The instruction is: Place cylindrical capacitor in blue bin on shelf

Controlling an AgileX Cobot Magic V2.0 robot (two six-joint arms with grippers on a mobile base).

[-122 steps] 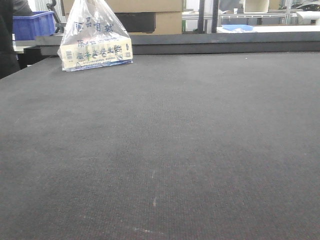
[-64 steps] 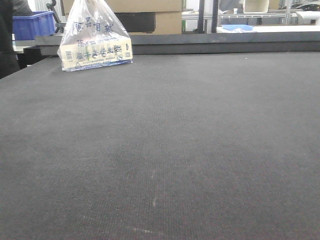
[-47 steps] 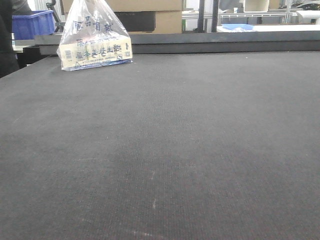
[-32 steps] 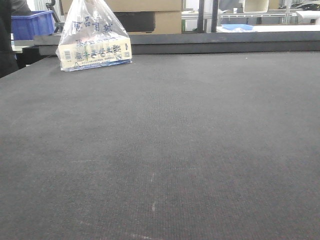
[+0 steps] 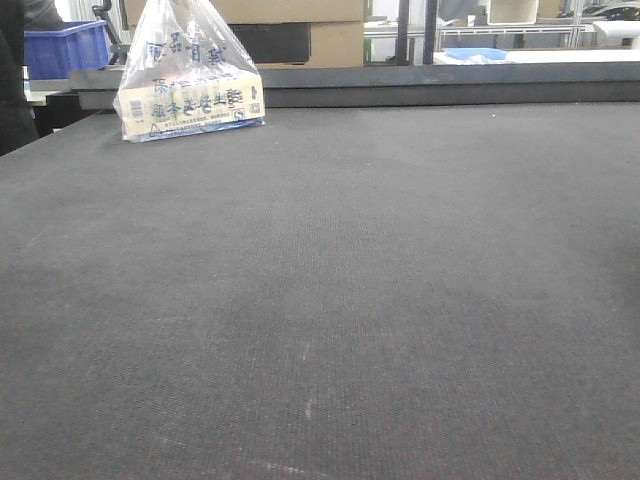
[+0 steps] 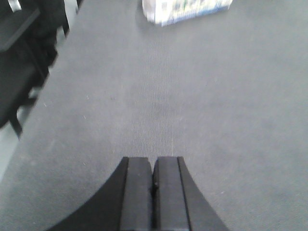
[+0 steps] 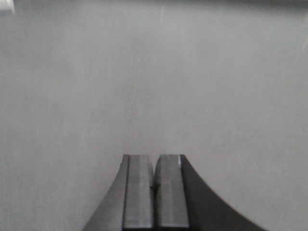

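Looking for the capacitor, you will not find it in any of the three views, so you cannot tell now which way it lies from the jaws or how its long axis runs. On the dark table (image 5: 400,300) you see only one object, a clear plastic bag (image 5: 190,80) with a printed box inside, standing at the far left edge. If the part is in that bag or close to it, which is only a guess, your left arm is the nearer one. The left wrist view has the bag ahead and a little to the right, at the far end, while the right wrist view has mostly bare cloth. The left gripper (image 6: 153,166) has its jaws pressed together with nothing between them, and the right gripper (image 7: 154,166) is the same. A blue bin (image 5: 65,48) stands beyond the far left corner, behind the bag. Whether it sits on the shelf cannot be told. You should first bring the part into view.
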